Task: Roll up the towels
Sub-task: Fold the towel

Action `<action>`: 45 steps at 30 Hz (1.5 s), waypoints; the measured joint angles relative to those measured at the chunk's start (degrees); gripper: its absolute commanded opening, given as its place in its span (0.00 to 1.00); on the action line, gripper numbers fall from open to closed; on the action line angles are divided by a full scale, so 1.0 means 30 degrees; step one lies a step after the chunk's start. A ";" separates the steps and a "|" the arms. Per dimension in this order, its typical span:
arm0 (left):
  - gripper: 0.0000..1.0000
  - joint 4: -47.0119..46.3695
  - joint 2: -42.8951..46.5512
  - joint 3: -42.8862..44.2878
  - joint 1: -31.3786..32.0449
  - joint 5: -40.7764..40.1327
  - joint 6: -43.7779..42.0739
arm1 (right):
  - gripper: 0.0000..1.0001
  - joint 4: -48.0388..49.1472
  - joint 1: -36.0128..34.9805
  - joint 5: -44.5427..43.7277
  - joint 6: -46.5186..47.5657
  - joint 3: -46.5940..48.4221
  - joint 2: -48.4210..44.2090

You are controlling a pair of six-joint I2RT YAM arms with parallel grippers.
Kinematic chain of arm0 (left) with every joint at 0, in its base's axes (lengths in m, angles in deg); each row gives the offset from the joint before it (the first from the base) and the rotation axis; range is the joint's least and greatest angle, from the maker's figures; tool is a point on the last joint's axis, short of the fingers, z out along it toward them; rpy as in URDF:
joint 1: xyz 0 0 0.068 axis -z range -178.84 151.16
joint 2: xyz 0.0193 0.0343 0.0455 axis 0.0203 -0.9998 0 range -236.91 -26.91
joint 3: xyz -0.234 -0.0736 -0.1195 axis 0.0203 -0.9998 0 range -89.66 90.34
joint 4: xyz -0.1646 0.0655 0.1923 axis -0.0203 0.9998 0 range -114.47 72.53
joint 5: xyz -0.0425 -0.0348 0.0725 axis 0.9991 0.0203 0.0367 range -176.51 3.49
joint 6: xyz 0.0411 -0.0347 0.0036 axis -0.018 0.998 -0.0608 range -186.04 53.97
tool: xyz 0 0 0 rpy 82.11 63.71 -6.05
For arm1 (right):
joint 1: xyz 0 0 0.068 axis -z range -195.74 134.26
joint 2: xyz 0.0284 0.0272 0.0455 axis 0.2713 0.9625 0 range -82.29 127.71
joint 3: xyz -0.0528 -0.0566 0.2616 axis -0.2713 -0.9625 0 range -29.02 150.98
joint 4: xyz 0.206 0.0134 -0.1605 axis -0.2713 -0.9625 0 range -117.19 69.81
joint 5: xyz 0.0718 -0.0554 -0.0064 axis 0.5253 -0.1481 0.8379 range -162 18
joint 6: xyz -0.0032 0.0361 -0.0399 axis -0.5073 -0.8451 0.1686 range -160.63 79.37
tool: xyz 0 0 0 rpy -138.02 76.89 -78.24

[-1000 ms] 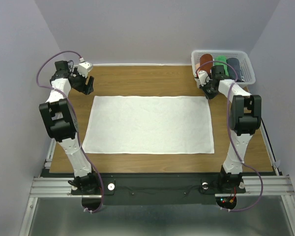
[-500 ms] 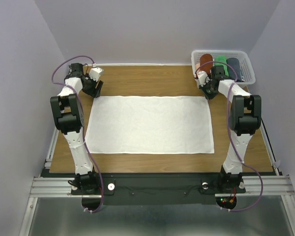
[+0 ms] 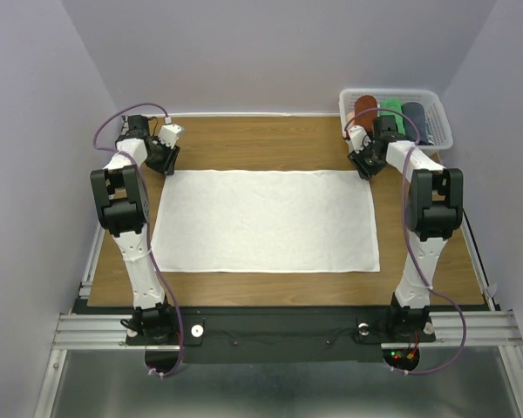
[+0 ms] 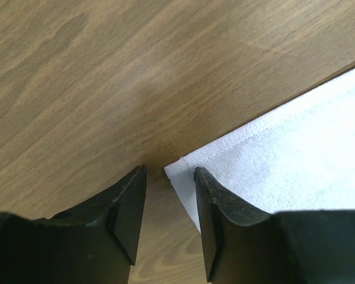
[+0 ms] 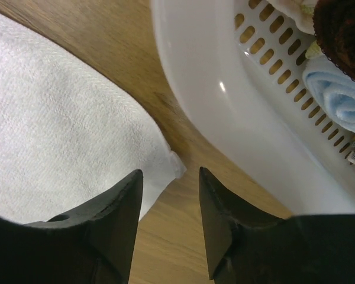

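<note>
- The white towel (image 3: 266,219) lies spread flat on the wooden worktop (image 3: 270,139), its long sides running left to right — it covers most of the middle.
- The left fingers (image 3: 165,158) are down at the towel's far-left corner. The left wrist view shows them released, with a narrow gap between the tips. The corner (image 4: 176,171) sits in that gap, and nothing is clamped.
- The right fingers (image 3: 367,164) are down at the far-right corner. They are also parted, and the small corner tip (image 5: 175,163) pokes into the gap between them. The cloth is not pinched.
- A white slotted basket (image 3: 442,131) stands at the far-right corner of the worktop, just beyond the right fingers. In the right wrist view its smooth wall (image 5: 225,112) rises close beside the towel's corner without touching it.
- Inside the basket stand rolled cloths — a rust-brown roll (image 3: 364,110) on the left, a green roll (image 3: 390,106) in the middle, and the dark slate towel (image 3: 416,118) on the right.
</note>
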 measured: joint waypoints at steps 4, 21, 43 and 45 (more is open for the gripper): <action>0.48 0.0015 0.0000 0.0000 0.0000 0.0007 0.0007 | 0.48 -0.0029 -0.0087 -0.0015 0.0000 0.0000 0.0000; 0.00 0.0860 -0.0175 0.0474 -0.0007 0.0568 0.0517 | 0.01 0.0095 -0.0160 0.0087 -0.0051 0.0007 0.0124; 0.00 0.2776 0.5530 -0.1676 -0.2586 0.4750 -0.2718 | 0.01 0.0240 -0.0153 0.0401 0.0583 -0.2667 -0.5158; 0.00 0.3446 0.6615 -0.2586 -0.3009 0.5399 -0.3861 | 0.01 0.0240 -0.0153 0.0576 0.0765 -0.3759 -0.6288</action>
